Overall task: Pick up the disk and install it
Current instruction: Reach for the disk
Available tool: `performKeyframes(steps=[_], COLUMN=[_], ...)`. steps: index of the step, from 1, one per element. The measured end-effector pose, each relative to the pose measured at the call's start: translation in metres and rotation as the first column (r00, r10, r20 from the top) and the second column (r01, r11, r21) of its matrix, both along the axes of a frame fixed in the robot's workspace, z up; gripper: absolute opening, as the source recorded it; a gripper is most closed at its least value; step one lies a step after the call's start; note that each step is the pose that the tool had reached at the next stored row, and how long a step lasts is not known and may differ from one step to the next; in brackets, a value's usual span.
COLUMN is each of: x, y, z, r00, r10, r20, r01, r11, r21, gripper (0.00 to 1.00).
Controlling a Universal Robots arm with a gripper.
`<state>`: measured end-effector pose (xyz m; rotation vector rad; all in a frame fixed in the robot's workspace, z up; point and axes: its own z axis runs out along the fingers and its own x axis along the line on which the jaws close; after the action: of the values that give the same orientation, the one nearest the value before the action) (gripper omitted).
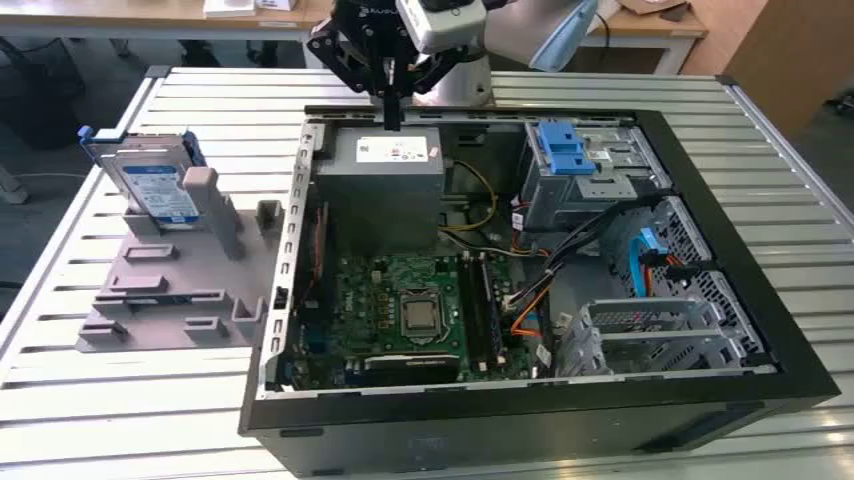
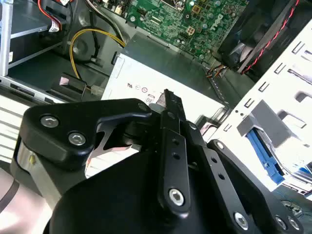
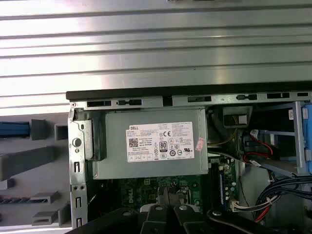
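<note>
The tool (image 1: 392, 116) hangs over the back rim of the open case (image 1: 534, 388), just above the rear edge of the grey power box (image 1: 380, 195). Its fingers are pressed together with nothing between them. Below it the case is open at the top. Inside, the power box, a green board (image 1: 400, 300), loose cables (image 1: 587, 235) and a metal cage (image 1: 587, 180) with a blue latch crowd the space.

On the exterior view's left of the case a grey holder sits right beside the case wall. The disk (image 1: 154, 185) stands on edge in the holder, well apart from the tool. It is a flat silver slab with a white-and-blue label, and its blue plastic frame shows along the upper edges.
</note>
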<state>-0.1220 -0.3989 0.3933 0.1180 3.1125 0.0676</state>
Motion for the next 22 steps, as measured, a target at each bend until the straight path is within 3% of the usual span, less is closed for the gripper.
performKeyframes(steps=[22], x=[-0.0060], y=[0.0000], z=[0.0000], r00=[1.0000], r10=[0.000], r20=[0.0000], r01=[0.000], r11=[1.0000], r21=[0.0001], gripper=[0.11])
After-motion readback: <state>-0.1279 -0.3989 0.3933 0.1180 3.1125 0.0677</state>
